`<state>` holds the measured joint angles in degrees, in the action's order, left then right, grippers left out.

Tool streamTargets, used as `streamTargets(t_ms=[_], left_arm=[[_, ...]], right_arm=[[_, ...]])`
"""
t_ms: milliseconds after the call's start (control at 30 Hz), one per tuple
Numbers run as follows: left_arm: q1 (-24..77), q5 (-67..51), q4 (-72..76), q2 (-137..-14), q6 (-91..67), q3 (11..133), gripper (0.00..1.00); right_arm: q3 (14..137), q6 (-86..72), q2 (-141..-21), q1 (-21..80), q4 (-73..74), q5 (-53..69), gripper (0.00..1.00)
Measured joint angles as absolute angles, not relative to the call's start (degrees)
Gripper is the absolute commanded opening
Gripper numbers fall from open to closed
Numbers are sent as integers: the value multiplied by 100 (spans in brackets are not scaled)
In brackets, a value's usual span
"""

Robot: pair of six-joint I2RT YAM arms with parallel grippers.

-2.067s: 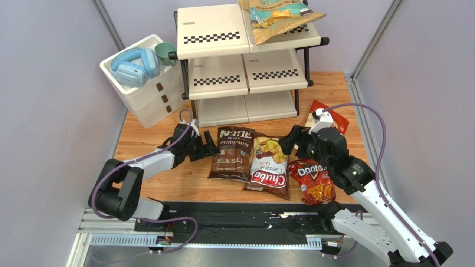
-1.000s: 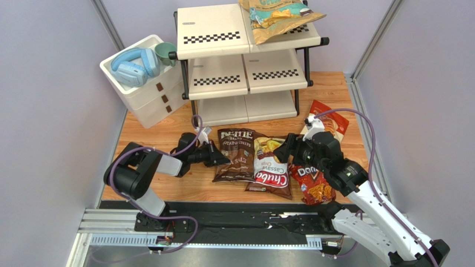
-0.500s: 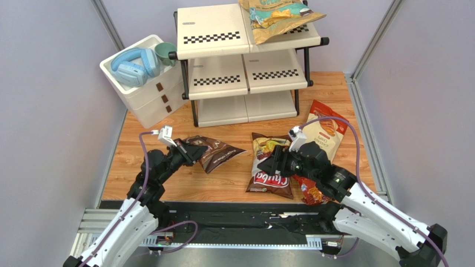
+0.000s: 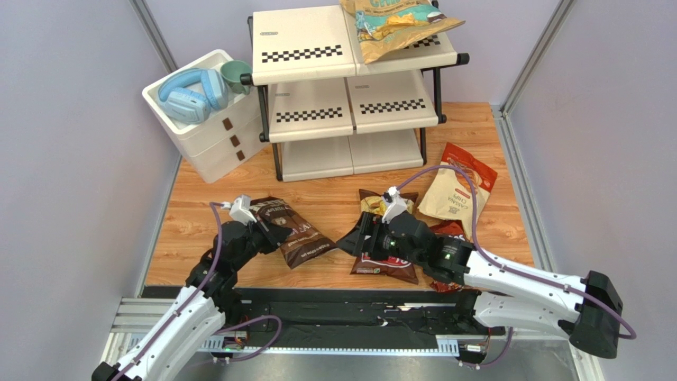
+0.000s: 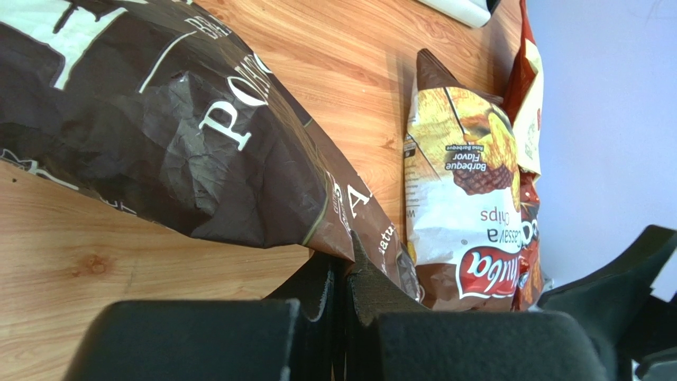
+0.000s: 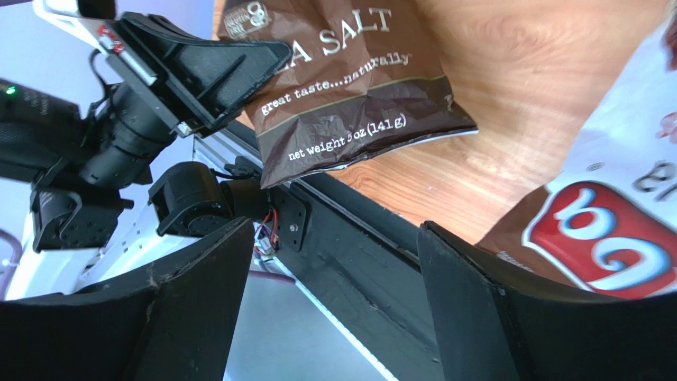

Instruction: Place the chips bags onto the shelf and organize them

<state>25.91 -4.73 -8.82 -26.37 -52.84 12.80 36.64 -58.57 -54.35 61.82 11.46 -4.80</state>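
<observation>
Atop the shelf (image 4: 302, 40) lies one tan-and-teal chips bag (image 4: 393, 24).

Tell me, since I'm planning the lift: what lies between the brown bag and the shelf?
Only bare wooden table, from brown bag to shelf; the top view shows it.

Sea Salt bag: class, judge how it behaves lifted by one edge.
Probably floppy: the Sea Salt bag is crumpled where the left gripper pinches it. Likely light; an edge pinch holds it. Glossy film might slip.
</observation>
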Motion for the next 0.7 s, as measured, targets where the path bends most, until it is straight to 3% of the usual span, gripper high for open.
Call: streamTargets(t_ms=[333, 700], left_arm=[[2615, -327, -1186, -2141, -5284, 1280, 0], [2617, -246, -1621, -1638, -5225, 1280, 0]], right_arm=[[3708, -7181, -6598, 6549, 497, -443, 85], [3959, -7644, -7526, 6567, -89, -419, 91]])
